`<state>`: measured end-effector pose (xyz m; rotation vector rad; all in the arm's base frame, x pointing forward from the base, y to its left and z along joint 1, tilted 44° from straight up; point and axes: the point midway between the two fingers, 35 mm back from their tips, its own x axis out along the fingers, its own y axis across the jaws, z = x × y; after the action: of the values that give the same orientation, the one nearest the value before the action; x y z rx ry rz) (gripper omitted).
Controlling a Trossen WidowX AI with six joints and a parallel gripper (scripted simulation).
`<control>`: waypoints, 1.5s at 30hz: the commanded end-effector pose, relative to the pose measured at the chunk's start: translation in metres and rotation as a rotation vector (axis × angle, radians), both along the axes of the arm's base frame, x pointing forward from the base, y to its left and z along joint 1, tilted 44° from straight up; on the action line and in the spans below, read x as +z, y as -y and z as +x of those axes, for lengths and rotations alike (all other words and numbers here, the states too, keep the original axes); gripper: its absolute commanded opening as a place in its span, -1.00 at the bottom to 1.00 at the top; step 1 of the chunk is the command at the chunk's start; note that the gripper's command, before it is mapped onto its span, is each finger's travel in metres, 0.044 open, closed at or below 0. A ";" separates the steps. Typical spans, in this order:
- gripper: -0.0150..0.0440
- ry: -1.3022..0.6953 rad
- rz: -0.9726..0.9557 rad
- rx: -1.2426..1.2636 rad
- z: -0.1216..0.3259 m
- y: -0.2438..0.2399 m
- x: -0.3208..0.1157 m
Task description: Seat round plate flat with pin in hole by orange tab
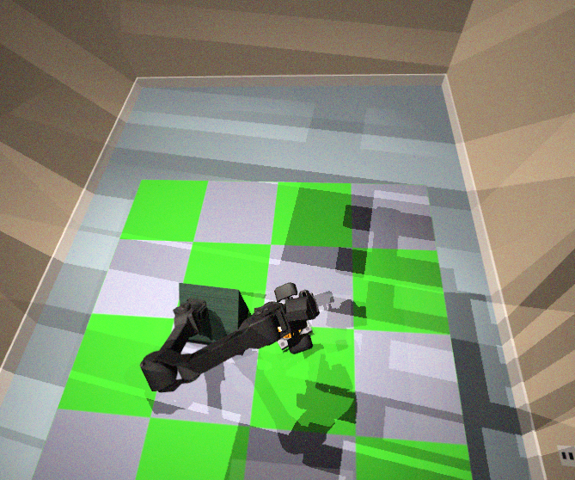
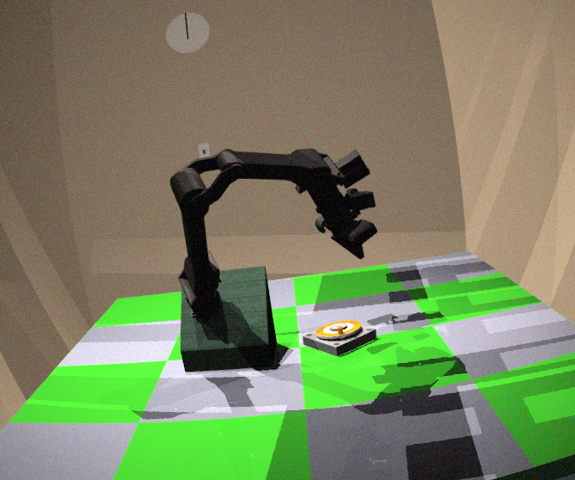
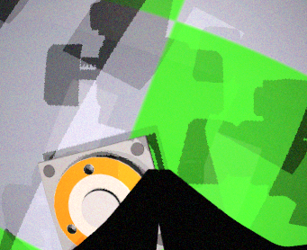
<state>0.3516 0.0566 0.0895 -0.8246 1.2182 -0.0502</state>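
Observation:
The round plate (image 1: 287,335) (image 2: 321,331) (image 3: 64,198), an orange ring around a white one, sits around the grey post (image 2: 338,326) (image 3: 100,209) on the square grey base (image 1: 284,344) (image 2: 328,347) (image 3: 63,165). In the exterior view its rim stands above the base, and the orange tab (image 2: 340,331) faces the near side. The wrist view shows two dark round spots on the ring. The pin cannot be made out. My gripper (image 2: 362,256) (image 3: 158,180) is shut and empty, high above the base and touching nothing. It hides part of the plate in the wrist view.
The arm stands on a dark green block (image 1: 220,297) (image 2: 230,360) to the left of the base. The base sits on a green and grey checkered top (image 1: 163,209) (image 2: 204,444) (image 3: 239,135). The arm's shadow falls across the near side.

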 end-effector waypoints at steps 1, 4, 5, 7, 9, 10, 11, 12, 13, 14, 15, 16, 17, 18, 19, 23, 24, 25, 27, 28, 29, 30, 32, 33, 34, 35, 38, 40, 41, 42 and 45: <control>-0.49 -0.063 -0.084 -0.294 -0.038 0.047 -0.046; -0.49 -0.076 -0.126 -0.406 -0.056 0.064 -0.060; -0.49 -0.080 -0.153 -0.466 -0.066 0.073 -0.066; -0.49 -0.083 -0.175 -0.512 -0.074 0.081 -0.071; -0.49 -0.083 -0.175 -0.512 -0.074 0.081 -0.071; -0.49 -0.082 -0.175 -0.512 -0.073 0.081 -0.071; -0.49 -0.082 -0.175 -0.512 -0.070 0.082 -0.070; -0.49 -0.082 -0.175 -0.512 -0.069 0.082 -0.070; -0.49 -0.082 -0.175 -0.512 -0.069 0.083 -0.070; -0.49 -0.082 -0.175 -0.512 -0.069 0.084 -0.072; -0.49 -0.082 -0.174 -0.512 -0.069 0.087 -0.075; -0.49 -0.082 -0.174 -0.512 -0.068 0.090 -0.079; -0.49 -0.082 -0.174 -0.512 -0.068 0.094 -0.083; -0.49 -0.082 -0.174 -0.512 -0.068 0.098 -0.087; -0.49 -0.082 -0.174 -0.512 -0.068 0.102 -0.091; -0.49 -0.082 -0.177 -0.512 -0.067 0.115 -0.103; -0.49 -0.082 -0.177 -0.512 -0.067 0.116 -0.104; -0.49 -0.082 -0.177 -0.512 -0.067 0.116 -0.104; -0.49 -0.082 -0.177 -0.512 -0.067 0.116 -0.104; -0.49 -0.081 -0.177 -0.512 -0.066 0.116 -0.104; -0.49 -0.081 -0.177 -0.512 -0.065 0.116 -0.104; -0.49 -0.081 -0.177 -0.512 -0.064 0.116 -0.103; -0.49 -0.081 -0.177 -0.512 -0.062 0.116 -0.103; -0.49 -0.081 -0.177 -0.512 -0.060 0.117 -0.103; -0.49 -0.081 -0.177 -0.512 -0.059 0.117 -0.103; -0.49 -0.081 -0.177 -0.512 -0.058 0.117 -0.102; -0.49 -0.081 -0.177 -0.513 -0.054 0.118 -0.102; -0.49 -0.081 -0.177 -0.513 -0.052 0.118 -0.102; -0.49 -0.081 -0.177 -0.513 -0.051 0.118 -0.102; -0.49 -0.081 -0.177 -0.513 -0.050 0.118 -0.102; -0.49 -0.080 -0.177 -0.513 -0.046 0.117 -0.102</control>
<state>0.2985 -0.0611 -0.0133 -0.6497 1.4999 -0.5504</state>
